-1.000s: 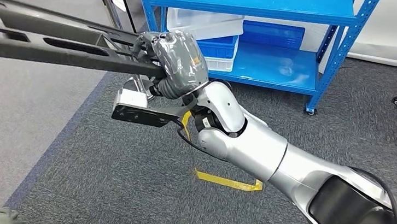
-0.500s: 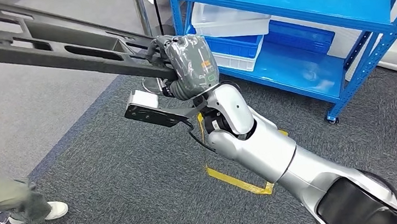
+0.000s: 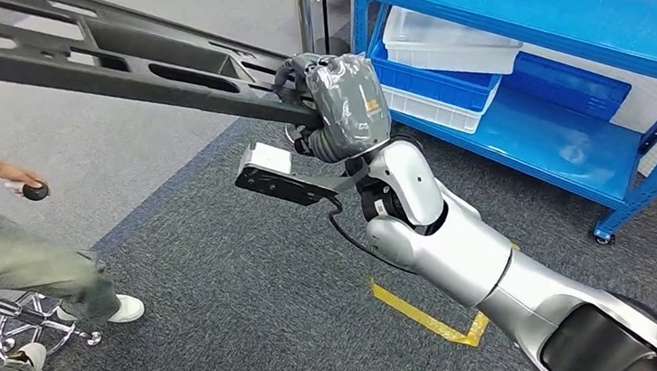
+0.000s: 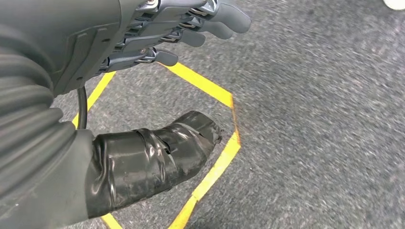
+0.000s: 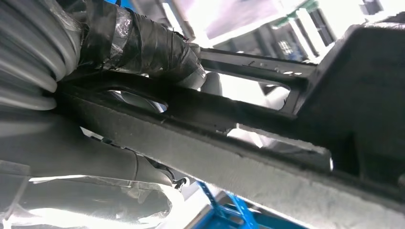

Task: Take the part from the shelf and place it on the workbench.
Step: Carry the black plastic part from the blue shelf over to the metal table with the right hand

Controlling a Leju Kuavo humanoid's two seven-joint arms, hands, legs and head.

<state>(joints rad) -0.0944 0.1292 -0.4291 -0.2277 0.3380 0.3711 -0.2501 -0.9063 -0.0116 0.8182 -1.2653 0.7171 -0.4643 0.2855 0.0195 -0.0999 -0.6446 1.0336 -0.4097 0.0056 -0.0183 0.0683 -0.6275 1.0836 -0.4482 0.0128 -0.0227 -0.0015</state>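
The part point(image 3: 113, 65) is a long black plastic frame with slots, running from the upper left of the head view to my right hand point(image 3: 344, 102). That hand, wrapped in clear plastic, grips the part's near end and holds it above the grey carpet. Up close in the right wrist view, the part point(image 5: 267, 157) crosses the picture with the taped thumb point(image 5: 143, 43) against it. My left hand point(image 4: 143, 38) hangs over the carpet, fingers apart, holding nothing. The blue shelf point(image 3: 564, 26) stands at the upper right, behind the hand.
On the shelf sit a white bin point(image 3: 447, 42) and a blue bin point(image 3: 424, 81). A person point(image 3: 23, 260) sits on a stool point(image 3: 34, 327) at the left, holding a small black object point(image 3: 33, 190). Yellow tape point(image 3: 424, 317) marks the carpet below my arm.
The whole view has swung left: the shelf has slid to the right of the picture and more of the person has come into view. My right hand still grips the part.
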